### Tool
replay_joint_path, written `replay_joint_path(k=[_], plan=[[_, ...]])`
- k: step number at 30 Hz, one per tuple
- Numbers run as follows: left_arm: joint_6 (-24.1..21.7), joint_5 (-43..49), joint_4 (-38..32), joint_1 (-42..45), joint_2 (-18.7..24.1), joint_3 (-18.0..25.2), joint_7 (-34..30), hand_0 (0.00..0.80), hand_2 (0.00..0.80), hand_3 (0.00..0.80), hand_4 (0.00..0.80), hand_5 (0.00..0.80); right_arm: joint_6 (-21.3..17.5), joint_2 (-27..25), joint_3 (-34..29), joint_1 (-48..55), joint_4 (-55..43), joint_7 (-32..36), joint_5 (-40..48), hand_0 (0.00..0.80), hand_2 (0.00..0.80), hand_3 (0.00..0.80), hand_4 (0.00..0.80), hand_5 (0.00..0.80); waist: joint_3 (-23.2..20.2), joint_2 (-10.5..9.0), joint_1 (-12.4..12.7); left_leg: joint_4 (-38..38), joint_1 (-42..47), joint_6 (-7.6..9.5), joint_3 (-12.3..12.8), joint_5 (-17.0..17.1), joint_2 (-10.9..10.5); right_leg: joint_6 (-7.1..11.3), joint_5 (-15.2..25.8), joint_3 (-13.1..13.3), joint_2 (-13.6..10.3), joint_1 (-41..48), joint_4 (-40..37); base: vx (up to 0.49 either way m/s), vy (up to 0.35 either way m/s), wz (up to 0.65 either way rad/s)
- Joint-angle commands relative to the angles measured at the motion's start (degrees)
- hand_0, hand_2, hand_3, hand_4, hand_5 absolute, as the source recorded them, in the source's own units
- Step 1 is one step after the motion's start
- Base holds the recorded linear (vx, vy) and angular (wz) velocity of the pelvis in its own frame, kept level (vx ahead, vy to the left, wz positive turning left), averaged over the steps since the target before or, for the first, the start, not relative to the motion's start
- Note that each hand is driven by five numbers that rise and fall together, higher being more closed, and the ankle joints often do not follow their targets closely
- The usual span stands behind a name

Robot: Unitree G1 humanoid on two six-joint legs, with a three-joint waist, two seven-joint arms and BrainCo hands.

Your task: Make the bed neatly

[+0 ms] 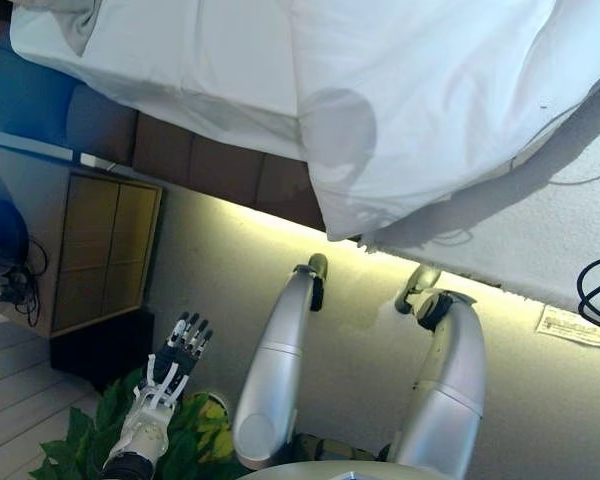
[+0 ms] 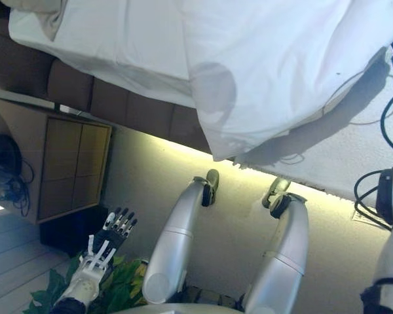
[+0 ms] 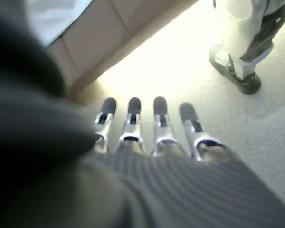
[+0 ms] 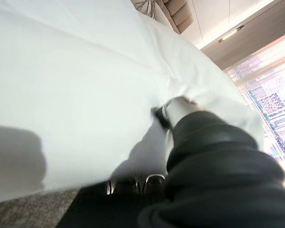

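A white duvet [image 1: 410,100] covers the bed, and one corner of it hangs over the brown padded bed base [image 1: 210,165]. Left of it lies a white sheet [image 1: 160,60]. In the right wrist view my right hand [image 4: 180,110] grips the duvet [image 4: 85,71] at its edge, the thumb on top of the cloth and the fingers curled beneath it. My left hand [image 1: 177,352] hangs low beside the bed, away from the bedding. Its fingers [image 3: 133,118] are straight over the carpet and hold nothing.
A wooden nightstand [image 1: 100,250] stands beside the bed, with dark objects and cords [image 1: 5,250] on top. A green plant [image 1: 85,445] is under my left hand. A printed sheet of paper [image 1: 578,328] lies on the light carpet [image 1: 220,270].
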Motion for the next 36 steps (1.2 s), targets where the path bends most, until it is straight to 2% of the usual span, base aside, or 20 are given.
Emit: replay_joint_path(k=[1,12,18,27,32,36], plan=[[-1.7,-1.1,0.1,2.9,4.6,1.4,-1.0,0.0,0.0,0.0,0.0,0.0,-3.1,-0.7,2.6,-3.3,-5.5,3.5,1.1,0.8,0.8,0.8,0.8,0.8,0.2,0.47,0.7,-9.5,1.0,0.68,1.4,8.8,2.5,1.2,-1.5,-0.3,1.8,4.3,0.2,0.0,0.0,0.0],[-2.3,-1.0,0.3,1.3,4.6,0.2,-1.1,0.0,0.0,0.0,0.0,0.0,-0.5,0.3,2.2,-1.7,-4.9,5.9,-0.1,0.8,0.8,0.8,0.8,0.8,0.2,-0.59,0.4,-11.2,5.8,0.81,2.3,8.2,2.9,1.64,-1.2,-1.3,1.7,9.0,-2.6,-0.001,0.006,0.0],[-4.6,-0.7,-0.5,-1.1,5.2,-1.0,-1.5,0.0,0.0,0.0,0.0,0.0,1.2,2.0,1.9,1.3,-5.1,7.5,-0.3,0.8,0.8,0.8,0.8,0.8,0.2,-1.97,0.0,-14.3,11.5,0.43,3.0,8.4,3.6,2.09,-0.7,-2.3,1.7,14.8,-6.1,0.001,0.004,-0.04],[-6.6,-2.8,-9.4,-14.0,10.3,-4.2,3.2,0.0,0.0,0.0,0.0,0.0,1.2,7.1,0.7,6.4,-6.7,8.3,-0.2,0.8,0.8,0.8,0.8,0.8,0.2,-4.25,-2.1,-20.2,20.5,-0.21,3.9,9.9,4.2,3.34,1.4,-3.1,2.2,24.2,-13.5,0.014,0.018,-0.07],[-8.1,-2.7,-9.5,-20.6,9.4,-6.5,4.3,0.0,0.0,0.0,0.0,0.0,1.6,9.9,0.8,7.0,-6.9,8.0,0.3,0.8,0.8,0.8,0.8,0.8,-0.1,-5.49,-3.2,-24.8,25.2,-0.96,4.6,11.3,4.6,4.12,3.1,-3.4,3.1,28.8,-19.1,0.0,0.013,-0.11],[-6.1,-2.7,-8.0,-24.1,7.3,-8.2,3.1,0.0,0.0,0.0,0.0,0.0,1.6,12.7,1.2,7.7,-7.2,7.5,0.3,0.8,0.8,0.8,0.8,0.8,-1.5,-6.4,-3.9,-28.0,27.9,-1.5,4.8,12.3,5.0,4.68,4.3,-3.6,3.6,31.5,-23.1,0.018,0.018,-0.08]])
